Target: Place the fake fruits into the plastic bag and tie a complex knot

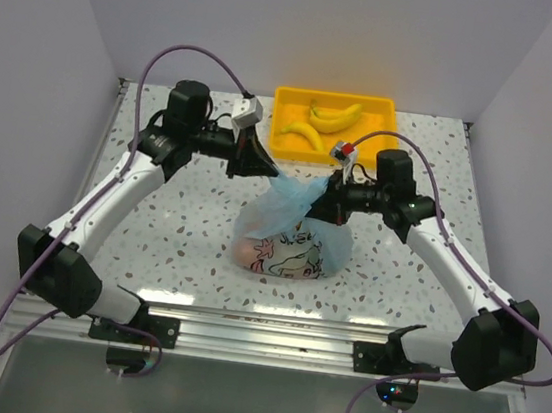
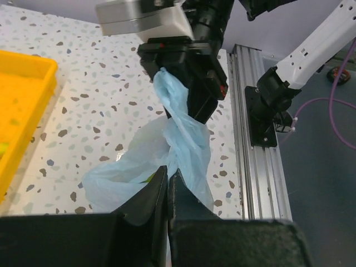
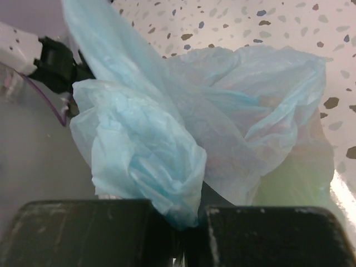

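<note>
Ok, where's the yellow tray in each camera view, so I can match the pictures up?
Top external: the tray sits at top centre, just beyond the bag.
Left wrist: the tray is at the left edge, only partly in frame, with the bag to its right.
Right wrist: not in view.
Shared landmark: the light-blue bag, which shows in all three views.

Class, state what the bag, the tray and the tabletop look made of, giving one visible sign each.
The plastic bag: thin translucent light-blue film; it crumples and twists. Tray: likely rigid plastic, yellow, smooth moulded rim. Tabletop: speckled white, terrazzo-look; stone or laminate, cannot tell.
</note>
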You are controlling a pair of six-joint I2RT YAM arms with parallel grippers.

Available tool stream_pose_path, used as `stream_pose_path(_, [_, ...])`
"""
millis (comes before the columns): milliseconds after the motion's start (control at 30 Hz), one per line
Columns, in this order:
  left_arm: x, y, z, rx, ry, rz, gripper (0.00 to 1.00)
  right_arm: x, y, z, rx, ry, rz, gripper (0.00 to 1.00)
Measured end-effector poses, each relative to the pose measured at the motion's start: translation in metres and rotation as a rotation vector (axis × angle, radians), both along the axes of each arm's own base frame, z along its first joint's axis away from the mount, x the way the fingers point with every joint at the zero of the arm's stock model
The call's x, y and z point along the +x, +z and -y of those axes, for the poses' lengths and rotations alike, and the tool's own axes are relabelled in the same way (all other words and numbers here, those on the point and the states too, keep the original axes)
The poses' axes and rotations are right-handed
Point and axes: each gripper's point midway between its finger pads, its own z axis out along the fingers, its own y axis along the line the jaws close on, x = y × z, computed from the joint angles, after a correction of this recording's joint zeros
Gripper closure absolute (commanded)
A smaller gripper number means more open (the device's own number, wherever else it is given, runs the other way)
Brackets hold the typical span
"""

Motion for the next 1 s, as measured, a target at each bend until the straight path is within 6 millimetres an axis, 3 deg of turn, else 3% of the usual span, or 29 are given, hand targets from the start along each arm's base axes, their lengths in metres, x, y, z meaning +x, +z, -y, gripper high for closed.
stream_pose_path(100, [-0.02, 0.013, 0.006, 0.013, 0.023, 0.079, 1.0, 0.004, 0.006, -0.004, 0.045, -0.097, -0.123, 1.0])
stream_pose_path(200, [-0.058, 0.005, 0.016, 0.04, 0.024, 0.145, 1.0, 0.004, 0.001, -0.005, 0.065, -0.183, -0.259, 1.0])
stream_pose_path(300, [-0.082, -0.016, 0.02, 0.069, 0.034, 0.18, 1.0, -0.001, -0.007, -0.006, 0.073, -0.239, -0.377, 1.0])
stream_pose_path(433, [-0.093, -0.051, 0.03, 0.132, 0.05, 0.208, 1.0, 0.001, -0.019, -0.003, 0.068, -0.323, -0.477, 1.0])
stream_pose_path(600, [-0.117, -0.09, 0.062, 0.227, -0.003, 0.296, 1.0, 0.004, -0.026, -0.005, 0.072, -0.372, -0.563, 1.0])
stream_pose_path(767, [-0.106, -0.133, 0.084, 0.345, 0.047, 0.383, 1.0, 0.006, -0.026, -0.007, 0.087, -0.39, -0.596, 1.0])
stream_pose_path(900, [-0.075, -0.173, 0.082, 0.458, 0.164, 0.431, 1.0, 0.005, -0.031, -0.006, 0.091, -0.4, -0.616, 1.0])
stream_pose_path(1000, [-0.054, -0.188, 0.076, 0.503, 0.246, 0.456, 1.0, 0.004, -0.041, -0.002, 0.092, -0.423, -0.648, 1.0])
